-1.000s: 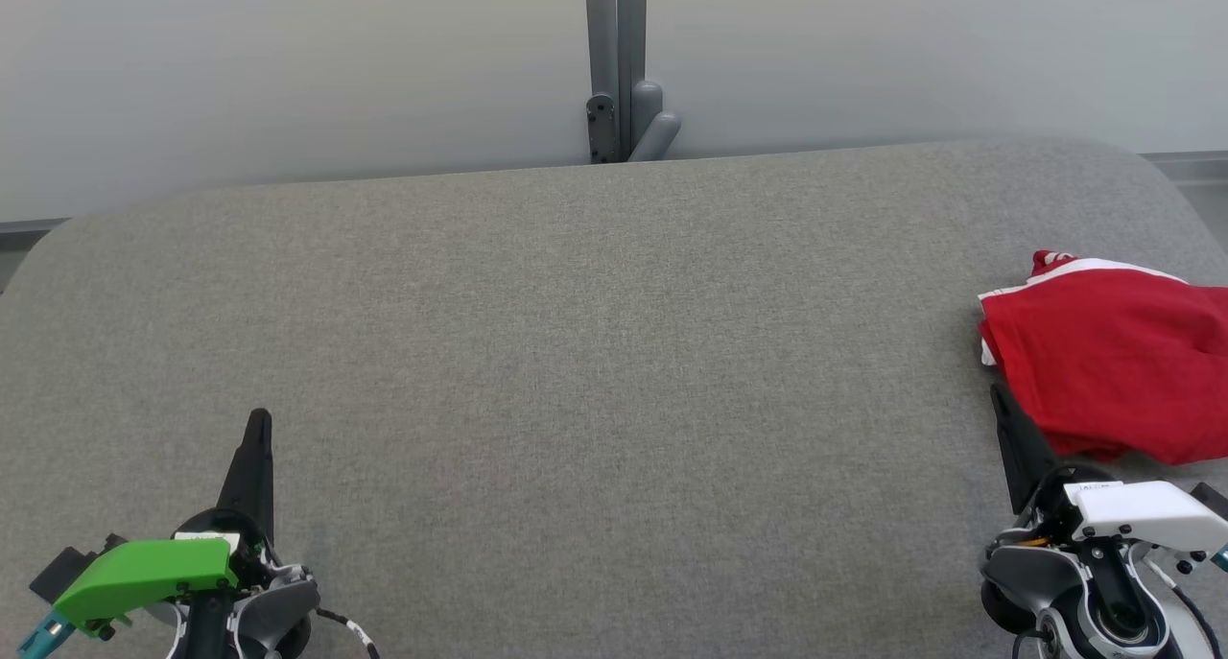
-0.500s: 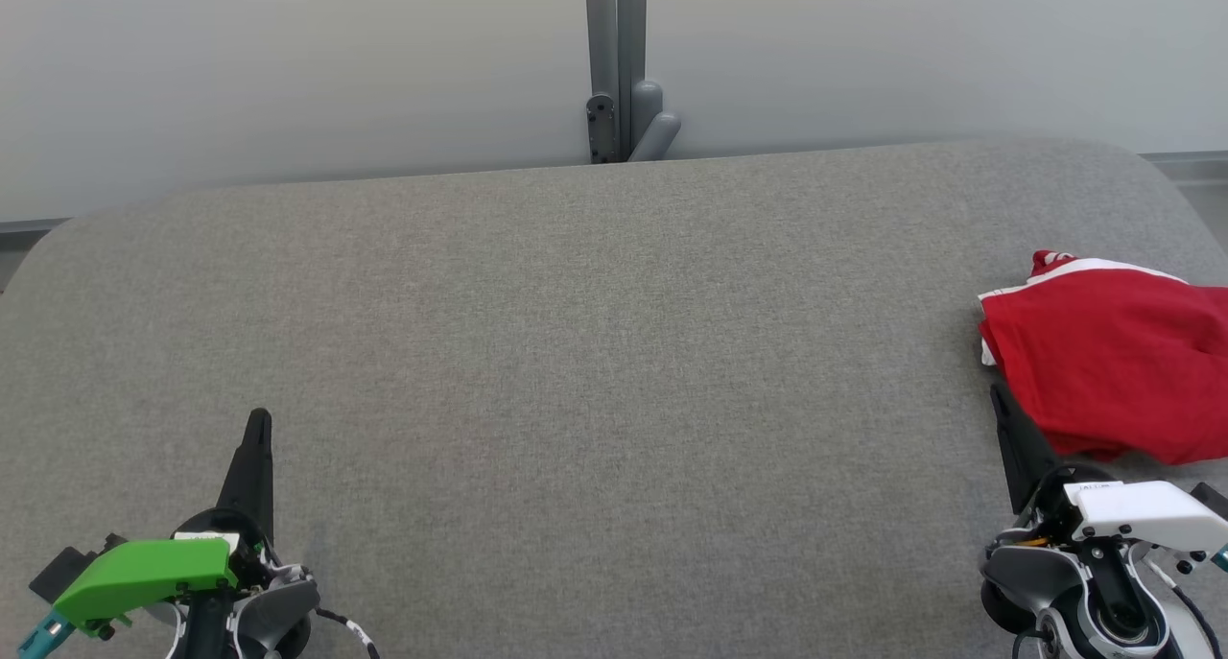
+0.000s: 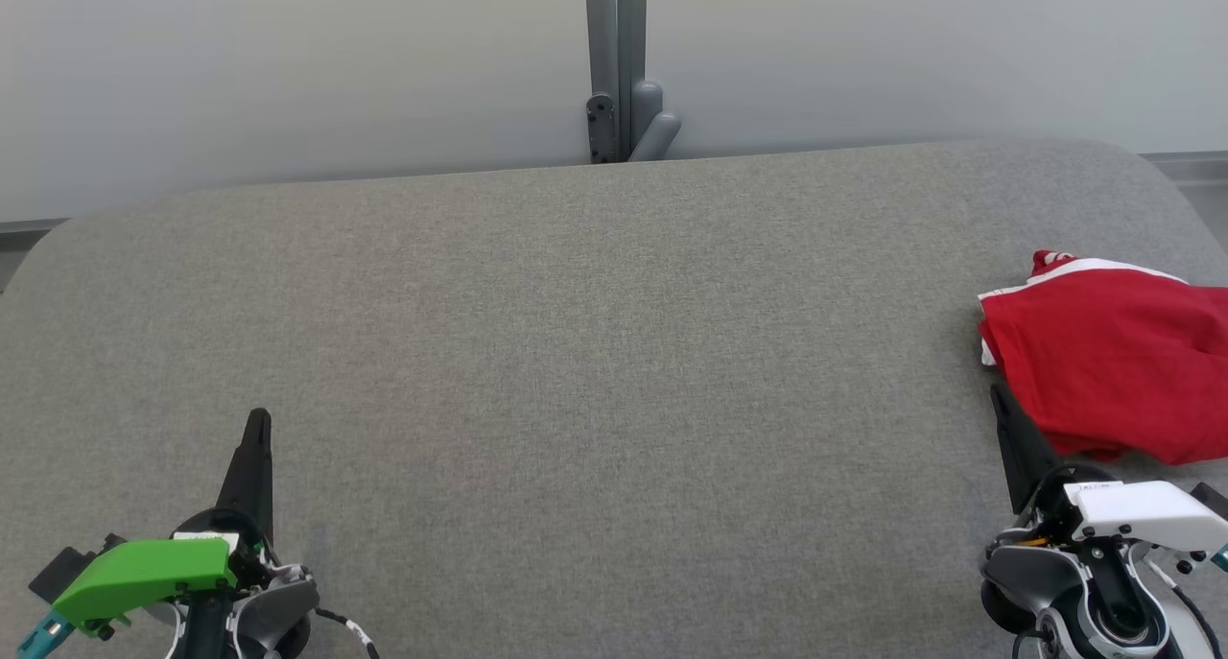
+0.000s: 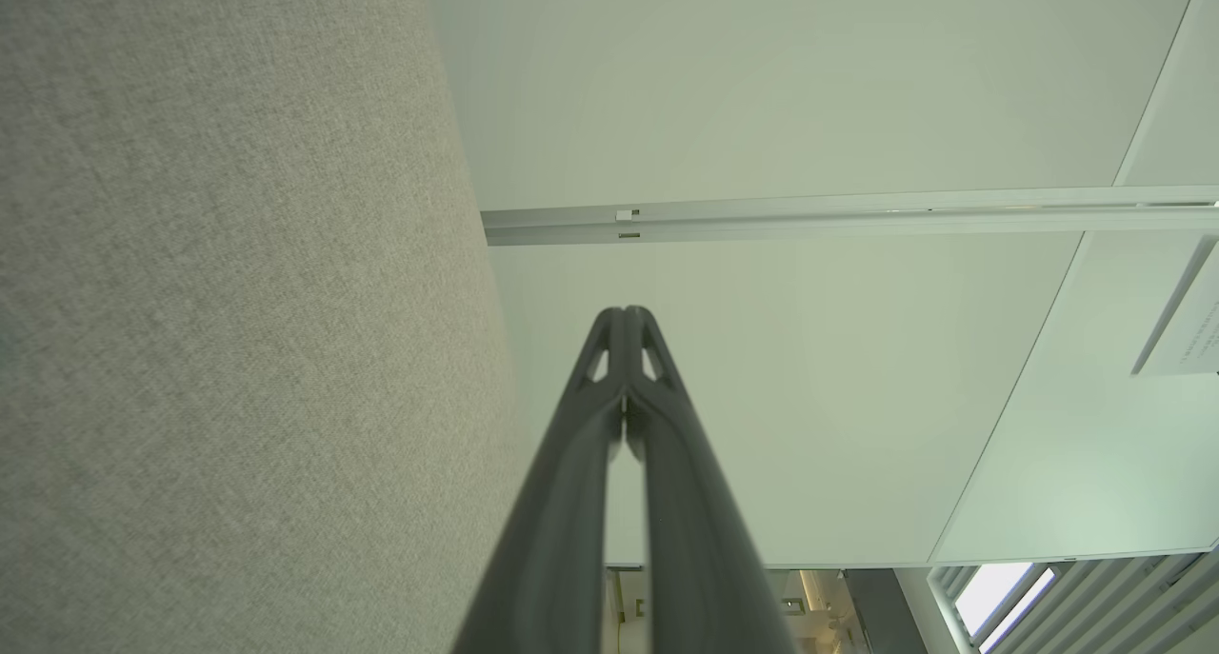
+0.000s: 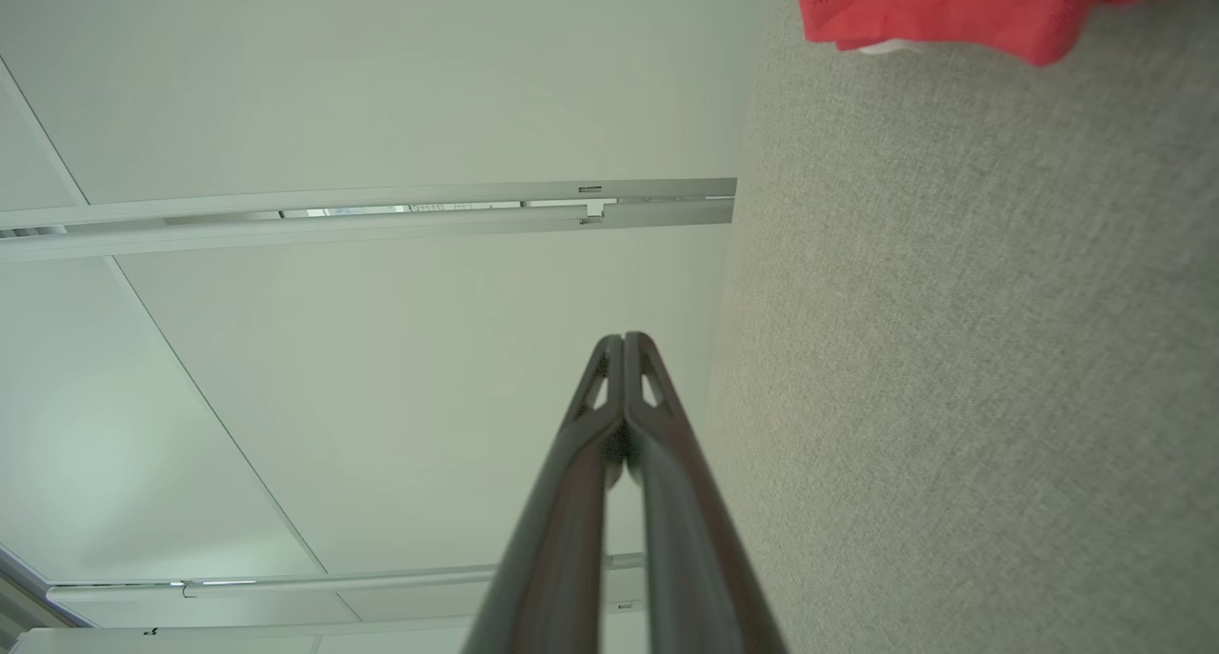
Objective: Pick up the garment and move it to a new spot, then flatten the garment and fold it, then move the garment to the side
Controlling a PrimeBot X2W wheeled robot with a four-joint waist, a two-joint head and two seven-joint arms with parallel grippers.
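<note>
The grey fabric-covered table (image 3: pixel 576 352) spans the head view, broad and bare across its middle and left. At its far right, against the picture's edge, lies the red garment with white trim (image 3: pixel 1113 352). It is a folded, fairly flat bundle, and its right part runs out of sight, so its whole outline cannot be read. What shows stretches roughly crosswise to the tools' fingers, with the white trim along the far side.

The relation that matters is this: the garment lies just ahead of the right tool (image 3: pixel 1000 395) and a little to its outer side. That tool's dark fingers point up toward the bundle's near-left corner and stand very near the hem. The head view does not settle whether they brush the cloth. In the right wrist view the garment sits in the top right corner, clearly apart from the tips. The left tool (image 3: pixel 259 419) is well apart from it, with the width of the table between. The right arm is plainly the nearer, and I judge it the natural one to reach.

Both tools are pressed together and pinch nothing. Each wrist view shows the two fingertips (image 4: pixel 617 323) meeting over bare table and pale wall. The right tool would have to spread before it could take cloth.
</note>
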